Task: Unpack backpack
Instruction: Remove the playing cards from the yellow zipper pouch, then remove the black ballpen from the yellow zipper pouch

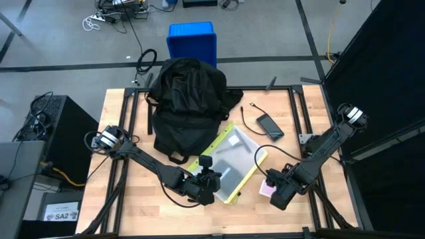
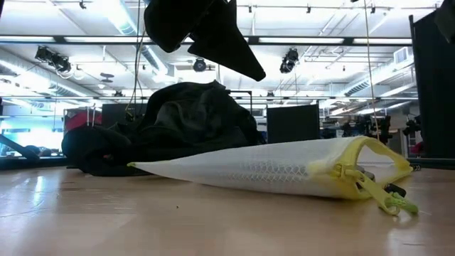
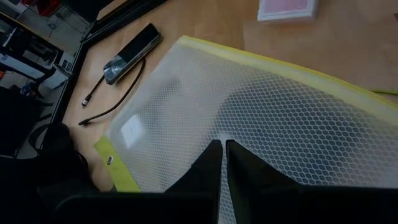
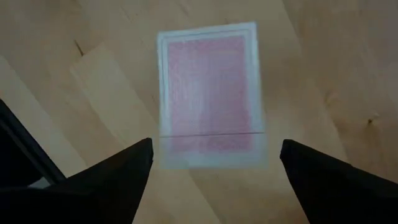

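Backpack sits slumped at the surface's far edge, your left gripper is closed over the mesh pouch, and your right gripper hangs wide open above the pink card pack, probably just set down.

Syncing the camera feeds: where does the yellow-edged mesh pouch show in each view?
High: mesh pouch lower centre, between backpack and left gripper.
Low: pouch lies across the middle, backpack behind it.
Left wrist: pouch fills most of the frame, ahead of the shut fingers.
Right wrist: not in it; only a pink card on the wood.
Shared landmark: the pouch's yellow edge.
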Action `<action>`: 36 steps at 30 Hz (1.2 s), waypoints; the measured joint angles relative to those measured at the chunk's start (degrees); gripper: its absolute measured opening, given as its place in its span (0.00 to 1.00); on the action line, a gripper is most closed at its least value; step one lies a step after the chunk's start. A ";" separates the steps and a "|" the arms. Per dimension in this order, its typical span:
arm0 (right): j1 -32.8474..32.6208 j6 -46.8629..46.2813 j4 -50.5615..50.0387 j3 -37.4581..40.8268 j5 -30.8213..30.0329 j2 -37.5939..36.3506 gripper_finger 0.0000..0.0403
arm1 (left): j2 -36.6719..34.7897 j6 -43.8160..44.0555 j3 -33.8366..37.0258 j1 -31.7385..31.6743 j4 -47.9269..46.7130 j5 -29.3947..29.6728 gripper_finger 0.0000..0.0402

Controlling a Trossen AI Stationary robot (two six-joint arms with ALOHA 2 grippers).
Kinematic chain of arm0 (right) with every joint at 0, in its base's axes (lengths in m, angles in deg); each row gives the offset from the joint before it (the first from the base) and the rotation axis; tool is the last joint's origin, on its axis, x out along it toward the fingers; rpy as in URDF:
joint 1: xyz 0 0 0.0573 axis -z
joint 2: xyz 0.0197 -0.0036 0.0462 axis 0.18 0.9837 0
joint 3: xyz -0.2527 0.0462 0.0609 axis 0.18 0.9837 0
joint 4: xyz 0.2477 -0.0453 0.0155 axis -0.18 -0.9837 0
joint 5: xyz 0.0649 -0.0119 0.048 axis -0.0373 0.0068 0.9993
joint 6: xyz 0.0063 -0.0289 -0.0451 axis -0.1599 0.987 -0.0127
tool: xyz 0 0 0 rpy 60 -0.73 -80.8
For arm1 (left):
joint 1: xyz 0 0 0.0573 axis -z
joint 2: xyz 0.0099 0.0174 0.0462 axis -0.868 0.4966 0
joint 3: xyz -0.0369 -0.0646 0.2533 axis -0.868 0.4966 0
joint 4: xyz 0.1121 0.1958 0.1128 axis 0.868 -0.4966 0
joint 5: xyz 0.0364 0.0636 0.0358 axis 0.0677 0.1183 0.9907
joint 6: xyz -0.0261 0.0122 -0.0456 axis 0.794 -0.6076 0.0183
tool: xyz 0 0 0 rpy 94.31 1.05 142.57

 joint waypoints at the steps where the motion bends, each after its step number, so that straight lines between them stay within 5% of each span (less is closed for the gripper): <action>1: -0.07 -0.07 -0.02 0.00 -0.81 0.00 0.83 | 0.00 0.00 -0.01 0.00 0.02 0.00 0.00; 8: 0.16 1.39 0.64 0.04 -11.10 0.04 0.80 | 0.00 0.00 0.01 0.00 0.01 0.00 0.00; 12: 1.85 5.23 10.46 3.25 -16.35 0.07 0.73 | 0.00 0.02 -0.01 0.00 -0.01 0.00 0.00; 17: 5.39 9.64 23.23 9.82 -18.17 1.57 0.57 | 0.00 -2.04 0.56 -0.01 1.39 -1.37 0.00; 24: 10.29 12.25 26.55 12.24 -19.64 6.66 0.31 | -5.19 -4.29 10.58 -1.30 11.64 -1.57 0.00; 29: 11.52 16.85 32.83 12.24 -20.46 8.52 0.17 | -11.01 -4.52 20.65 -2.46 26.10 -4.61 0.00; 36: 12.85 23.01 42.16 12.24 -21.05 8.50 0.04 | -11.84 -8.18 39.39 -7.45 62.67 -19.86 0.00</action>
